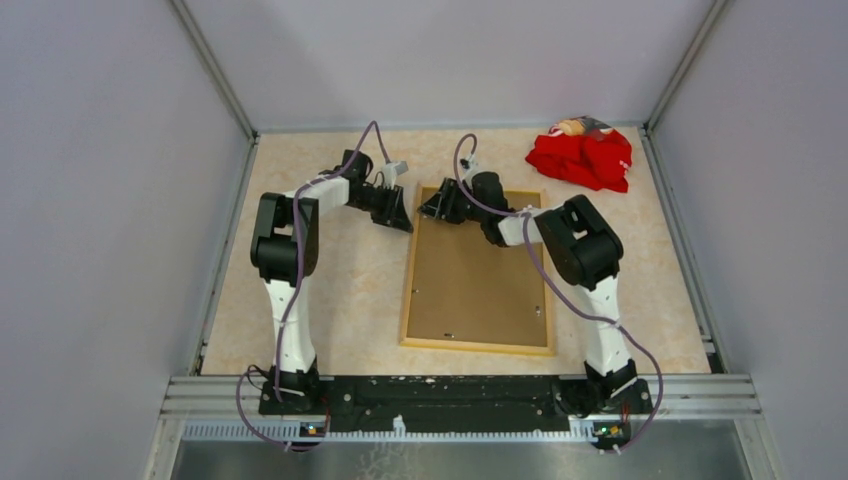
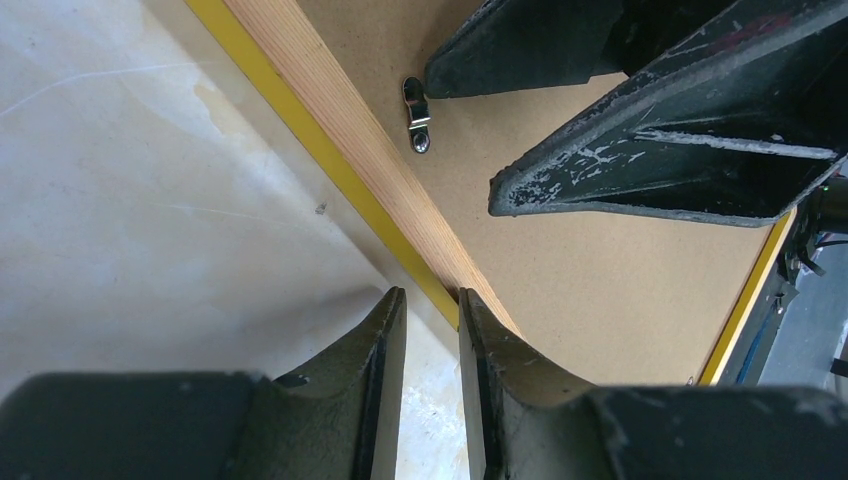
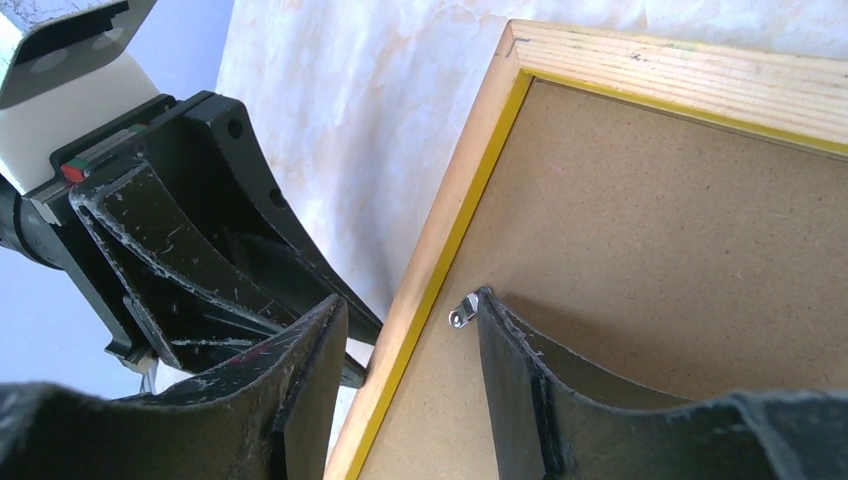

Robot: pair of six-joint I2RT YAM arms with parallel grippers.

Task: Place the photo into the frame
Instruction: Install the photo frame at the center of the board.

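The pale marbled worktop (image 1: 340, 300) carries the frame (image 1: 475, 346), which lies flat with its wood-coloured back up, reaching from under both pincers towards the arm bases. A brown board (image 1: 475, 280) fills its opening. A crumpled red cloth (image 1: 585, 158) lies well apart from both pincers, at the far right corner.

The left pincer (image 2: 432, 298) is at the frame's far left corner, just beside the right one. Its fingers (image 2: 385, 350) stand only a narrow gap apart. One is over the bare worktop and the other over the wooden rail, and the frame's yellow outer edge runs into the gap at their tips. I cannot tell whether they are clamping that edge or only sitting astride it.

The right pincer (image 3: 410, 298) is released and stands just inside the same left rail near the far corner. One finger is inside the frame, raised above the board. The other finger (image 3: 520, 370) is inside on the board, clear of the rail, so it grasps nothing.

A small metal clip (image 3: 462, 312) on the board touches the tip of that second finger, just beside the rail's yellow inner lip.
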